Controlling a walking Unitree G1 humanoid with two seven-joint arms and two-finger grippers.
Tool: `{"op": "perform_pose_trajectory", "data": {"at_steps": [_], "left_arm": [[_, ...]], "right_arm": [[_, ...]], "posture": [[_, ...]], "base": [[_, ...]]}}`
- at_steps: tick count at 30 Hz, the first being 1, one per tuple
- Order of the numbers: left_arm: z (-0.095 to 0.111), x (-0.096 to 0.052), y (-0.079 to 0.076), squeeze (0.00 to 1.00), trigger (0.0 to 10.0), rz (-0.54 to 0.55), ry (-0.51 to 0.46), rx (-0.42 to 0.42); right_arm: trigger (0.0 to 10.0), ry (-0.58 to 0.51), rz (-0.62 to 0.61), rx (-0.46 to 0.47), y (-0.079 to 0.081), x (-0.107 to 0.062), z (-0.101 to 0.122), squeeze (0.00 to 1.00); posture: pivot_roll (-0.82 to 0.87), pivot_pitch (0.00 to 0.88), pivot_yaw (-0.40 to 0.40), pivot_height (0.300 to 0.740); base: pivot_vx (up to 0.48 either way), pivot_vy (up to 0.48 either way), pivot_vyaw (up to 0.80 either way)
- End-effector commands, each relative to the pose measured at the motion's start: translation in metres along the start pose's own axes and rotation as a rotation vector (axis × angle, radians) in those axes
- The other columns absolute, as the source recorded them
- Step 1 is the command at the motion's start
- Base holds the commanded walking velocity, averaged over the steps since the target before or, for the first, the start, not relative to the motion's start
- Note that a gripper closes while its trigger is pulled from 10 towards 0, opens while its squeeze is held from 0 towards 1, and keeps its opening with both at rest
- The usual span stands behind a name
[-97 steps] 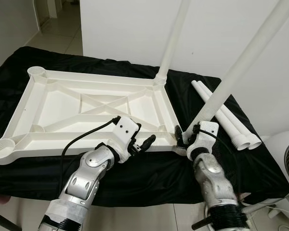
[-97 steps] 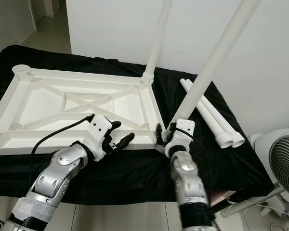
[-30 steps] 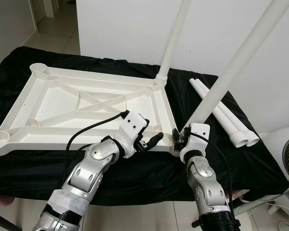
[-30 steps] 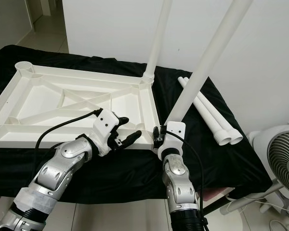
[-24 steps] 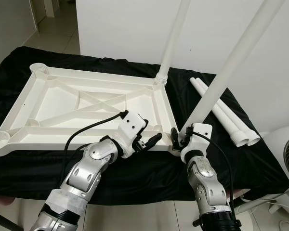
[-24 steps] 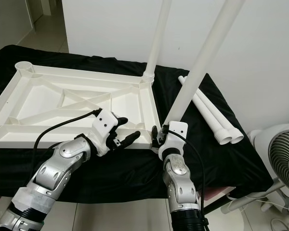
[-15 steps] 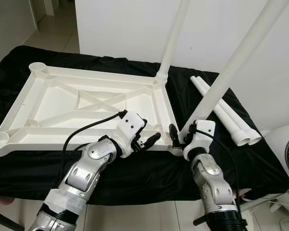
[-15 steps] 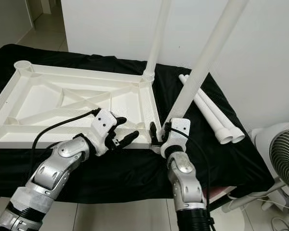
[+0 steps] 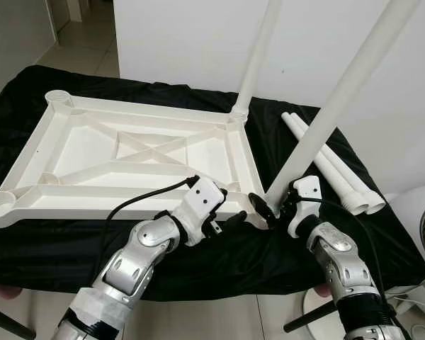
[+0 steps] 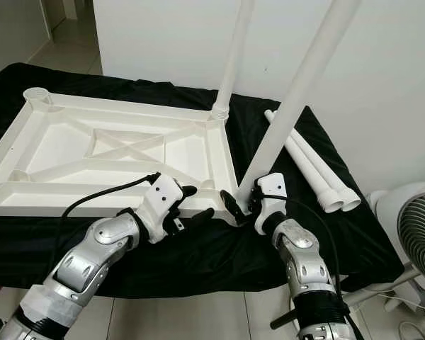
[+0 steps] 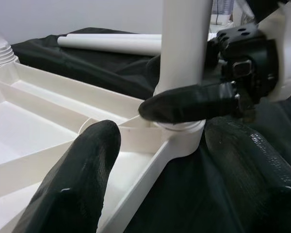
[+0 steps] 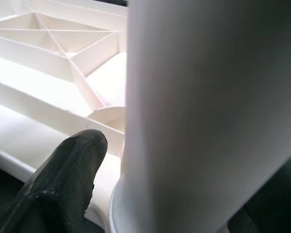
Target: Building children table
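Note:
An upturned white tabletop (image 9: 127, 152) lies on a black cloth. One white leg (image 9: 258, 57) stands in its far right corner socket. A second leg (image 9: 340, 106) rises tilted from the near right corner socket (image 11: 177, 138). My right gripper (image 9: 269, 206) is open around this leg's base, with one black finger (image 11: 194, 103) across its front. In the right wrist view the leg (image 12: 208, 111) sits close against the camera. My left gripper (image 9: 232, 205) is open at the tabletop's front rim, just left of that corner, holding nothing.
Two loose white legs (image 9: 333, 170) lie side by side on the cloth at the right. A white fan (image 10: 411, 241) stands on the floor at the far right. A white wall rises behind the table, and the cloth's front edge hangs over tiled floor.
My right arm has swung out to the right, its gripper still around the leg's base. My left gripper has slid right along the front rim toward the corner.

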State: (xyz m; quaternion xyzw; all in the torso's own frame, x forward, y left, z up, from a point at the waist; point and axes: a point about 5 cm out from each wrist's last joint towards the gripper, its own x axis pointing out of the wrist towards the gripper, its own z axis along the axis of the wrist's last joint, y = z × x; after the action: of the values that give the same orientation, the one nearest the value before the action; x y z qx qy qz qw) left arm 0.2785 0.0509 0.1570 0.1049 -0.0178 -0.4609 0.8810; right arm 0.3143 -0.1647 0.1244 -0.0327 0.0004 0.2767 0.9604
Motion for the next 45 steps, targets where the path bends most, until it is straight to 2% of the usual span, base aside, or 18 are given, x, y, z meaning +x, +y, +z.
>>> {"op": "perform_pose_trajectory", "data": {"at_steps": [1,2,5,6,7,8,18,19,20,24,27,30,32,33,36,39,41,45], "left_arm": [[-0.001,0.003,-0.011,0.00,10.0,-0.086,-0.001,0.000],[-0.003,0.003,-0.012,0.00,10.0,-0.087,0.002,-0.004],[-0.005,0.003,-0.013,0.00,10.0,-0.087,0.005,-0.006],[-0.006,0.003,-0.013,0.00,10.0,-0.088,0.008,-0.009],[-0.006,0.003,-0.014,0.00,10.0,-0.088,0.010,-0.012],[-0.006,0.003,-0.014,0.00,10.0,-0.087,0.011,-0.013],[-0.005,0.004,-0.014,0.00,10.0,-0.082,0.006,-0.013],[-0.004,0.005,-0.013,0.00,10.0,-0.077,0.003,-0.009],[-0.004,0.005,-0.012,0.00,10.0,-0.069,-0.001,-0.007],[-0.005,0.005,-0.011,0.00,10.0,-0.058,-0.004,-0.010],[-0.006,0.004,-0.011,0.00,10.0,-0.059,0.000,-0.018],[-0.006,0.003,-0.011,0.00,10.0,-0.062,0.002,-0.018],[-0.006,0.003,-0.010,0.00,10.0,-0.064,0.004,-0.017],[-0.006,0.003,-0.010,0.00,10.0,-0.064,0.004,-0.017],[-0.005,0.003,-0.005,0.00,10.0,-0.055,0.005,-0.007],[-0.005,0.002,-0.004,0.00,10.0,-0.051,0.005,-0.003],[-0.005,0.001,-0.001,0.00,10.0,-0.042,0.004,-0.003],[-0.004,0.000,0.000,0.00,10.0,-0.038,0.004,-0.005]], "right_arm": [[9.2,0.006,0.038,-0.022,-0.002,0.002,0.000,0.00],[4.8,0.022,0.048,-0.029,-0.002,0.003,-0.002,0.00],[4.8,0.032,0.057,-0.036,-0.003,0.003,-0.004,0.00],[1.6,0.037,0.070,-0.026,-0.003,0.003,-0.006,0.00],[1.6,0.038,0.078,-0.017,-0.003,0.003,-0.007,0.00],[0.0,0.031,0.089,-0.018,-0.004,0.003,-0.007,0.00],[0.0,0.037,0.088,-0.011,-0.007,-0.001,-0.013,0.00],[4.0,0.038,0.073,-0.005,-0.007,-0.002,-0.014,0.00],[10.0,0.035,0.046,0.004,-0.007,-0.002,-0.014,0.00],[10.0,0.038,-0.024,0.015,-0.007,-0.002,-0.014,0.00],[10.0,0.030,-0.131,0.031,-0.002,-0.003,-0.013,0.00],[10.0,0.027,-0.161,0.043,0.001,-0.004,-0.013,0.00],[10.0,0.033,-0.265,0.075,0.006,-0.004,-0.014,0.00],[10.0,0.033,-0.265,0.075,0.006,-0.004,-0.014,0.00],[10.0,0.036,-0.490,0.142,0.021,-0.006,-0.015,0.00],[10.0,0.039,-0.531,0.146,0.026,-0.006,-0.015,0.00],[10.0,0.031,-0.578,0.168,0.038,-0.004,-0.012,0.00],[10.0,0.023,-0.572,0.180,0.044,-0.001,-0.009,0.00]], "posture": [[0.09,0.034,-0.157,0.740],[0.09,0.034,-0.157,0.740],[0.09,0.030,-0.157,0.740],[0.09,0.031,-0.158,0.740],[0.09,0.031,-0.158,0.740],[0.09,0.031,-0.158,0.740],[0.08,0.030,-0.177,0.740],[0.07,0.027,-0.181,0.740],[0.03,0.030,-0.194,0.740],[0.00,0.031,-0.196,0.740],[-0.01,0.034,-0.185,0.740],[-0.01,0.036,-0.183,0.740],[-0.02,0.038,-0.182,0.740],[-0.02,0.038,-0.182,0.740],[-0.01,0.037,-0.186,0.740],[-0.01,0.037,-0.186,0.740],[0.00,0.035,-0.185,0.740],[0.01,0.039,-0.183,0.740]], "base": [[0.000,0.000,0.00],[0.000,0.000,0.00],[0.000,0.000,0.00],[0.000,0.000,0.00],[0.000,0.000,0.00],[0.000,0.000,0.00],[0.000,0.000,0.00],[0.000,0.000,0.00],[0.000,0.000,0.00],[0.000,0.000,0.00],[0.000,0.000,0.00],[0.000,0.000,0.00],[0.000,0.000,0.00],[0.000,0.000,0.00],[0.000,0.000,0.00],[0.000,0.000,0.00],[0.000,0.000,0.00],[0.000,0.000,0.00]]}}
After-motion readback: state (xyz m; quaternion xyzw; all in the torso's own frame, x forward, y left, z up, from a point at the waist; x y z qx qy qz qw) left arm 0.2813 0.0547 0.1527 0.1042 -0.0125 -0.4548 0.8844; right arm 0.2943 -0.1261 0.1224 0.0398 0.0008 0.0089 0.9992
